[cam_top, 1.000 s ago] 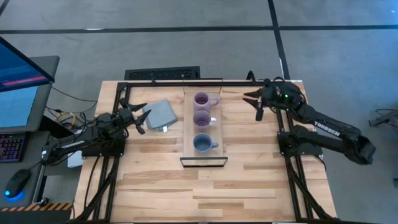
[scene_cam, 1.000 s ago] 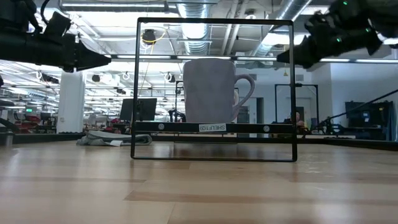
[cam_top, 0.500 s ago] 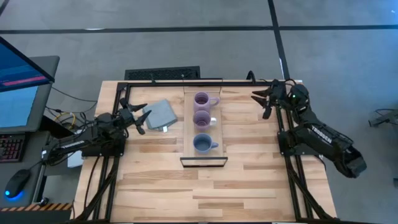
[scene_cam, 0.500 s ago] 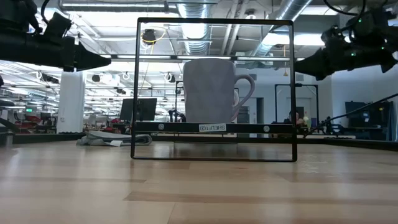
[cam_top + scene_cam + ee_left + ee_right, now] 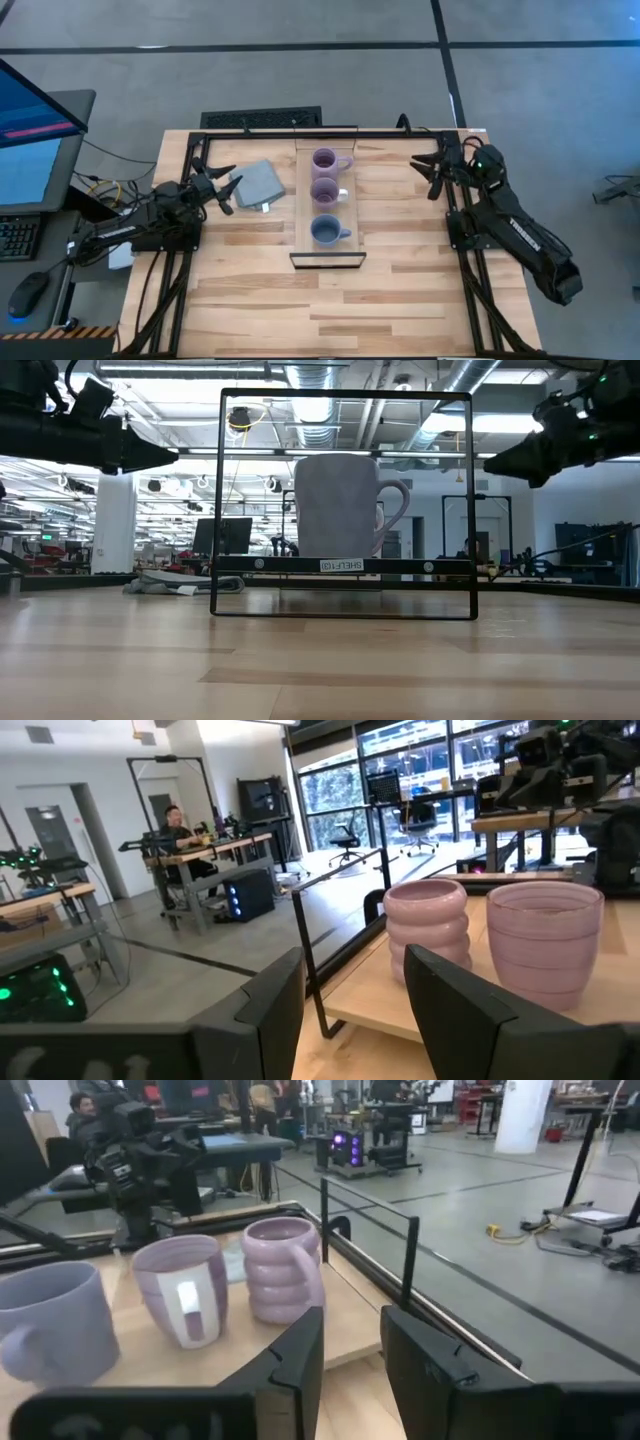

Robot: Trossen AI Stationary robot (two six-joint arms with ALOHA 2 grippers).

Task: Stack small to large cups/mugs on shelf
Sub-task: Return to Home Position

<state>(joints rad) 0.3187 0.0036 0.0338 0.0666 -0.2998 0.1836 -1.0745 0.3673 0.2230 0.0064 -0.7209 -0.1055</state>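
**Desk:** What has changed at the table?

**Photographer:** The right claw point(image 5: 432, 172) has drawn back. A second ago it hung over the far right part of the table point(image 5: 400, 290), reaching toward the mugs. Now it sits at the right-hand edge, with its arm folded down along that side.

**Desk:** Is it carrying anything?

**Photographer:** Nothing. Its two fingers are spread a little, and only air shows between them.

**Desk:** Where are the mugs?

**Photographer:** All three stand upright in a single file on the shelf point(image 5: 348, 212), handles pointing right. One purple mug point(image 5: 324, 160) is at the far end. The second purple mug point(image 5: 324, 190) is just beside it. The blue mug point(image 5: 324, 231) stands nearest, a little apart from the pair. None has shifted over the last second.

**Desk:** And the left arm?

**Photographer:** It waits at the left side. The left claw point(image 5: 222, 190) is held spread and empty, just beside the folded grey cloth point(image 5: 260, 184). It has not moved.

**Desk:** What does that mean for the job?

**Photographer:** By the look of it, the placing is finished. Every mug is on the shelf and neither claw holds one. The mugs sit in a row rather than nested, and they appear much the same size. What seems left is the right arm settling into its rest pose, well clear of the shelf's frame.
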